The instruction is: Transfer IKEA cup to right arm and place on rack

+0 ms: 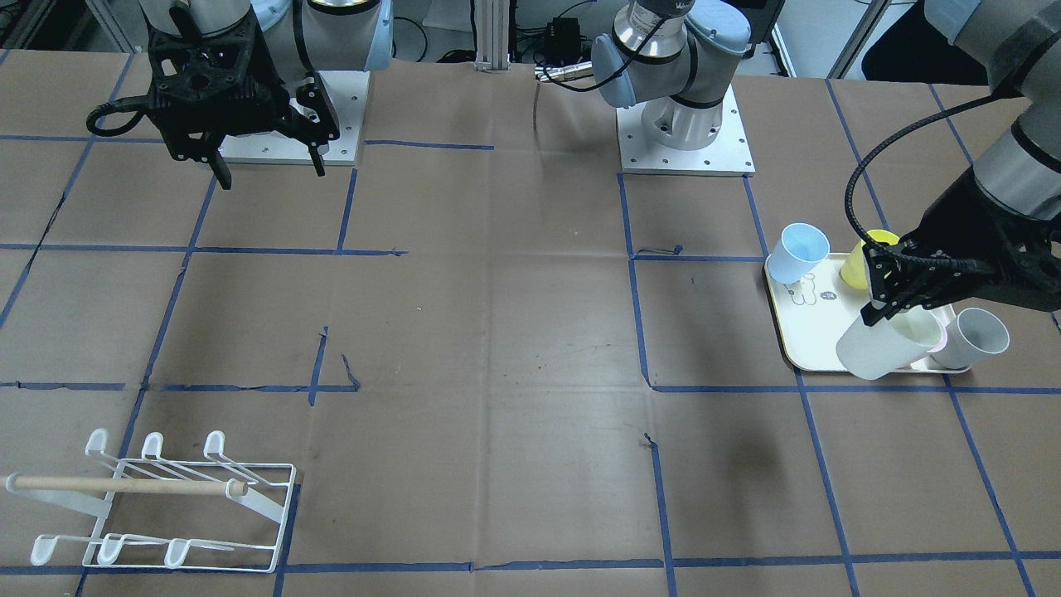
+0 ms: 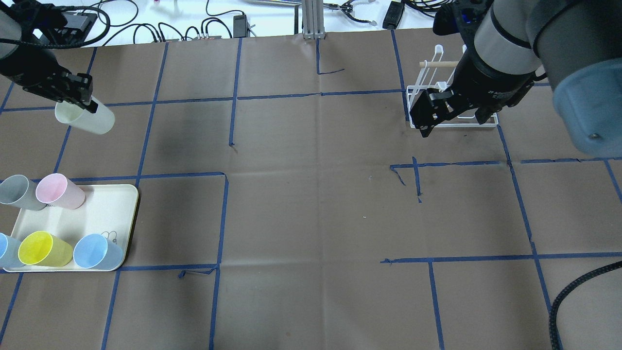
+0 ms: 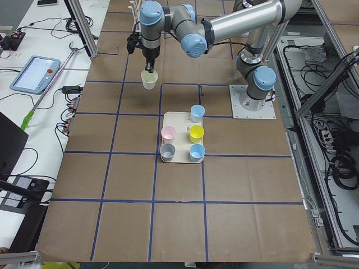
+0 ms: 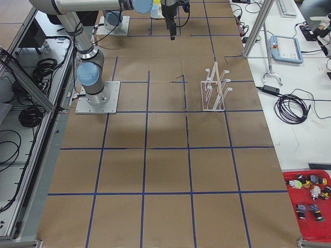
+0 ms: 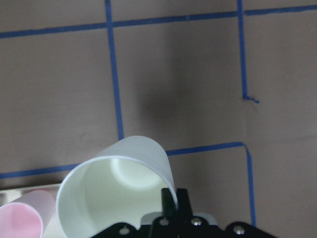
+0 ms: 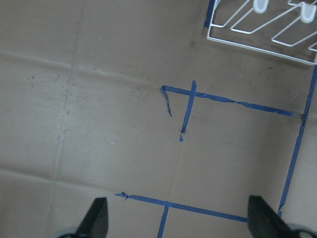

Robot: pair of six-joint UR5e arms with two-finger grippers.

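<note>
My left gripper (image 2: 77, 97) is shut on the rim of a pale white cup (image 2: 86, 118) and holds it tilted above the table, just beyond the cream tray (image 2: 112, 206). The left wrist view shows the cup (image 5: 116, 191) with one finger (image 5: 171, 201) pinching its wall. In the front view the gripper (image 1: 884, 300) holds the cup (image 1: 885, 346) over the tray's edge (image 1: 802, 342). My right gripper (image 2: 434, 118) is open and empty, hanging above the table in front of the white wire rack (image 2: 427, 78). The front view shows it (image 1: 272, 172) far from the rack (image 1: 166, 506).
Several cups stand on the tray: grey (image 2: 17, 192), pink (image 2: 59, 191), yellow (image 2: 41, 249) and blue (image 2: 96, 252). The rack has a wooden dowel (image 1: 124, 486) across it. Blue tape lines cross the brown table. The arm bases (image 1: 686, 133) stand at the robot's side.
</note>
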